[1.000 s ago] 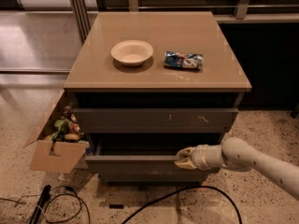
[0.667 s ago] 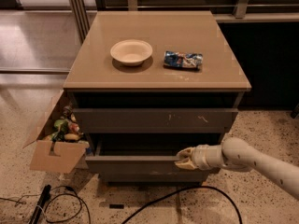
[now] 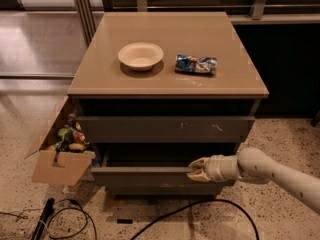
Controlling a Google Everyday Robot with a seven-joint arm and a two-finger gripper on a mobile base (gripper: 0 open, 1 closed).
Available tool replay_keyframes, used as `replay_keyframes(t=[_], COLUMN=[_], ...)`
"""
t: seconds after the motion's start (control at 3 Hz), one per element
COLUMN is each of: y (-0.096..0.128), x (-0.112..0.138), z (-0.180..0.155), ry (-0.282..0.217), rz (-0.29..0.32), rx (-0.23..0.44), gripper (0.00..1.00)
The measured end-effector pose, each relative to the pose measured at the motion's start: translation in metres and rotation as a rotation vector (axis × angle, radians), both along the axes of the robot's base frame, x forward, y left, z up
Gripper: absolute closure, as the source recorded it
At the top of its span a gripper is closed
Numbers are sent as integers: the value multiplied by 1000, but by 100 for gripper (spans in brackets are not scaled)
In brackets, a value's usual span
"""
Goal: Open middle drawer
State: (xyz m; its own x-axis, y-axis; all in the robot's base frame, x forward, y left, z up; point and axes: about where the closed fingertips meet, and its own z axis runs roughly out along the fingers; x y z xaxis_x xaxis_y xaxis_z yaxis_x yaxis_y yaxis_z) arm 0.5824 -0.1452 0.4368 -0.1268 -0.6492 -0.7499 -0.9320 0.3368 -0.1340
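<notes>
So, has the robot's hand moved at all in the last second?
No. The hand is at the front edge of the middle drawer, right of centre, the same spot beneath the scratched upper drawer front as before.

Front of middle drawer (image 3: 145, 176) — matt, smooth, dark. At its top edge, gripper (image 3: 199, 169) — pale, smooth plastic. Tan cabinet top (image 3: 200, 31): faint sheen. Crinkled snack packet (image 3: 196, 64): glossy.

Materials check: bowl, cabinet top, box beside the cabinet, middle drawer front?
Bowl: matte cream, likely paper pulp or plastic. Cabinet top: tan laminate, going by its faint sheen. Box: brown cardboard with folded flaps. Middle drawer front: dark matte laminate, probably over board. Gripper sits at that drawer's right top edge.
</notes>
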Motion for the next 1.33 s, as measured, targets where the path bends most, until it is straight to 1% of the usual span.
replay_keyframes(t=[0.33,0.67,1.0,1.33], y=[0,1,0,-4], x=[0,0,-3,-22], z=[0,0,-3,-18], ry=[0,1,6,43], rz=[0,1,6,37], rx=[0,-1,8,66], gripper=[12,0,0,0])
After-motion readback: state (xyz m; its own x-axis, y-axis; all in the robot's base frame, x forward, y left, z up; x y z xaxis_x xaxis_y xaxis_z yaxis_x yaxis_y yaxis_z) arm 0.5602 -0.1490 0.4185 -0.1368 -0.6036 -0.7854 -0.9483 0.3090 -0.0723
